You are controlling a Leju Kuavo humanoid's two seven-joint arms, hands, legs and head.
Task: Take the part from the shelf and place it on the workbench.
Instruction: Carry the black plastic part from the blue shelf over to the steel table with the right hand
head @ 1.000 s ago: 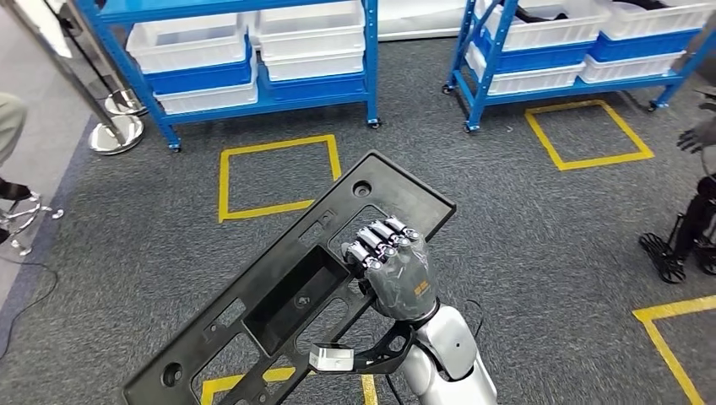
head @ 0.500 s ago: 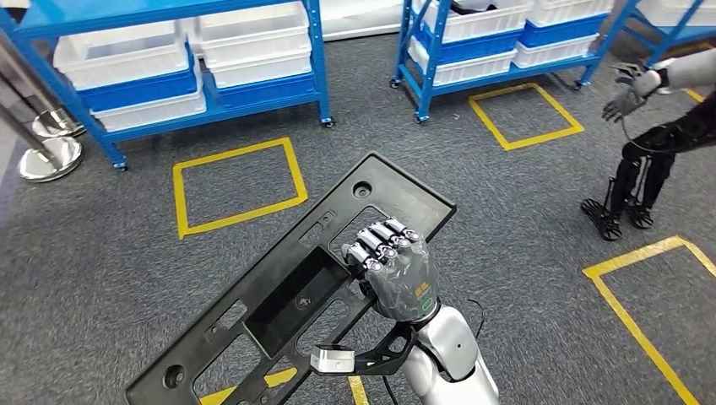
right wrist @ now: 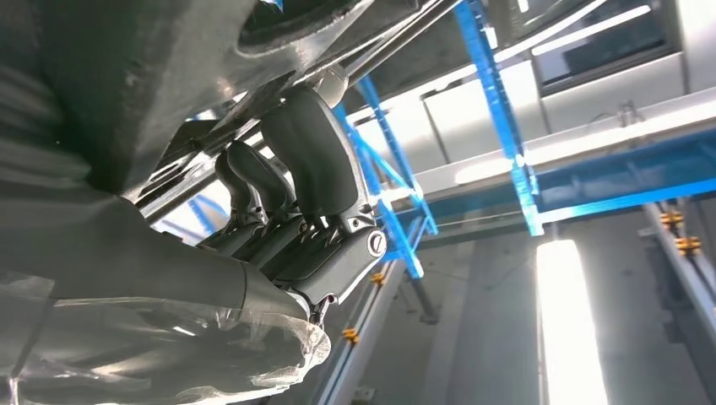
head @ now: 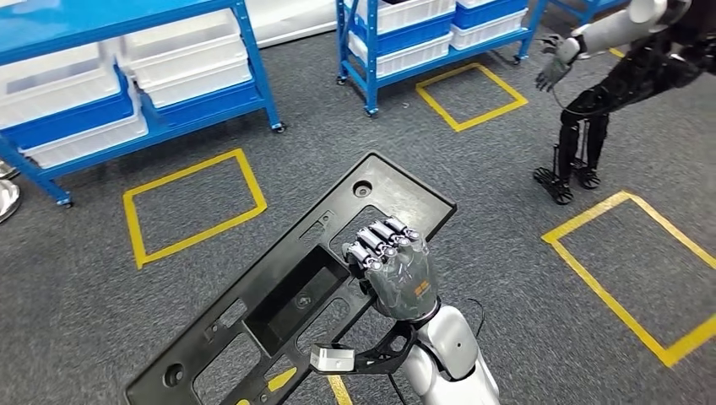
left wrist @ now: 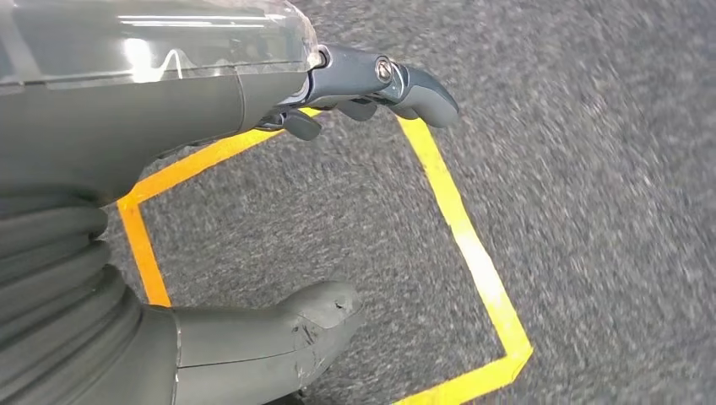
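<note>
The part (head: 291, 295) is a long black plastic panel with cut-outs and a deep middle recess. It is held tilted above the grey carpet, in front of my body. My right hand (head: 395, 266) grips it through an opening near its far end, fingers curled over the edge. In the right wrist view the fingers (right wrist: 295, 211) hook around the underside of the part (right wrist: 127, 67). My left hand (left wrist: 169, 110) hangs over the floor, thumb (left wrist: 287, 325) and fingers (left wrist: 380, 80) apart, holding nothing.
Blue shelves with white bins (head: 152, 76) stand at the back left, and a second blue shelf (head: 422, 34) further right. Yellow tape squares (head: 190, 202) (head: 633, 270) mark the carpet. Another humanoid robot (head: 608, 76) stands at the far right.
The camera has turned right, so shelves and floor marks slide left and the other robot comes further into view. The part and my right hand keep their place in the picture.
</note>
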